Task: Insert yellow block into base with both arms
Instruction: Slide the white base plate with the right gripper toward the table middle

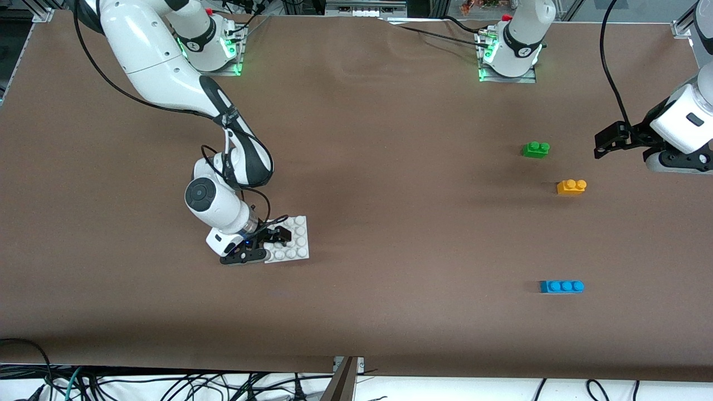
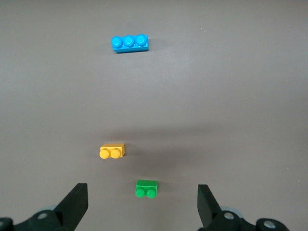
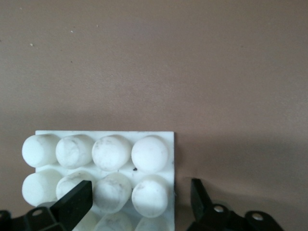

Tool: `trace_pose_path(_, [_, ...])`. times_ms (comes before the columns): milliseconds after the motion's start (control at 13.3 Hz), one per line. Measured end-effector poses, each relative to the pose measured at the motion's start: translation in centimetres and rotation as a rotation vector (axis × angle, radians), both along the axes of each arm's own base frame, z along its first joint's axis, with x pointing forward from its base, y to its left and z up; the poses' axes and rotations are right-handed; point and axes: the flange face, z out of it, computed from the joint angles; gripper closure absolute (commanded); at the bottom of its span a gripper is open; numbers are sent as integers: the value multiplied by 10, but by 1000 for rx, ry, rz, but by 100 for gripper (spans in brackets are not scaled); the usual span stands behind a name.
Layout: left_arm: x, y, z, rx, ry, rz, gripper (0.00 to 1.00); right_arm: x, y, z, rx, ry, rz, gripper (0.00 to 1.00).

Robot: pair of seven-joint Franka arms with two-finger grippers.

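The yellow block [image 1: 571, 186] lies on the table toward the left arm's end; it also shows in the left wrist view [image 2: 112, 151]. My left gripper [image 1: 610, 142] is open and empty, up in the air over the table beside the green brick; in its wrist view [image 2: 143, 209] both black fingers stand wide apart. The white studded base [image 1: 295, 245] lies toward the right arm's end. My right gripper [image 1: 276, 234] is low at the base, open. In its wrist view [image 3: 137, 202] one finger is over the base's studs [image 3: 110, 154] and the other is just off its edge.
A green two-stud brick [image 1: 536, 149] lies farther from the front camera than the yellow block, and shows in the left wrist view [image 2: 146, 188]. A blue three-stud brick [image 1: 561, 286] lies nearer, also in that view [image 2: 130, 43]. Brown paper covers the table.
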Motion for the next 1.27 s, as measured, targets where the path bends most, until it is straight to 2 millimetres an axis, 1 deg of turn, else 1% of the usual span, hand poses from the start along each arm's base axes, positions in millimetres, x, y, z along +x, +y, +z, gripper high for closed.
trace_pose_path(75, [0, 0, 0, 0, 0, 0, 0, 0, 0, 0, 0, 0, 0, 25])
trace_pose_path(150, [0, 0, 0, 0, 0, 0, 0, 0, 0, 0, -1, 0, 0, 32])
trace_pose_path(300, [0, 0, 0, 0, 0, 1, 0, 0, -1, 1, -1, 1, 0, 50])
trace_pose_path(375, [0, 0, 0, 0, 0, 1, 0, 0, -1, 3, -1, 3, -1, 55])
trace_pose_path(525, [0, 1, 0, 0, 0, 1, 0, 0, 0, 3, 0, 5, -12, 57])
trace_pose_path(600, [0, 1, 0, 0, 0, 1, 0, -1, 4, 3, 4, 6, -30, 57])
trace_pose_path(675, [0, 1, 0, 0, 0, 2, 0, -3, 13, 3, 10, 4, -48, 57])
trace_pose_path(825, [0, 1, 0, 0, 0, 2, 0, -12, 41, 3, 29, -12, -80, 57])
trace_pose_path(1050, [0, 1, 0, 0, 0, 2, 0, -26, 105, 2, 74, -32, -136, 57])
trace_pose_path(1275, [0, 1, 0, 0, 0, 2, 0, -34, 165, 1, 112, -52, -137, 57])
